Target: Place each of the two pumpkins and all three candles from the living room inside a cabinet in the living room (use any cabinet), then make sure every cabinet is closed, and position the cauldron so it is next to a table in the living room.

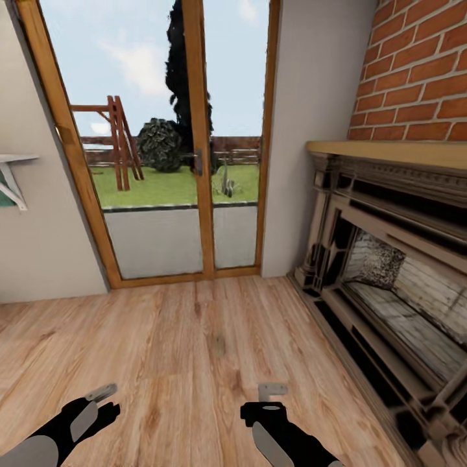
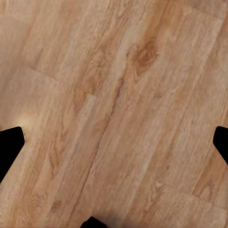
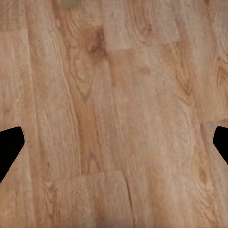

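A small candle stands on the floor ahead; the pumpkins, other candles, cabinet, cauldron and table are out of view. I face a wood-framed glass door (image 1: 194, 162) across a wooden floor (image 1: 194, 350). My left gripper (image 1: 98, 403) hangs low at the near left, open, with nothing between its fingers. My right gripper (image 1: 268, 399) hangs at the near right, also open and empty. In the left wrist view the left gripper (image 2: 114, 145) has its black fingertips (image 2: 9, 147) spread wide over floor planks. The right gripper (image 3: 114, 145) stands the same way in the right wrist view, fingertips (image 3: 9, 149) far apart above the floor.
A large fireplace (image 1: 395, 285) with a wooden mantel (image 1: 389, 152) and a brick chimney breast (image 1: 415, 71) fills the right side. A small white wall shelf (image 1: 13, 172) juts out at the left. Pale walls flank the door. Open floor lies ahead.
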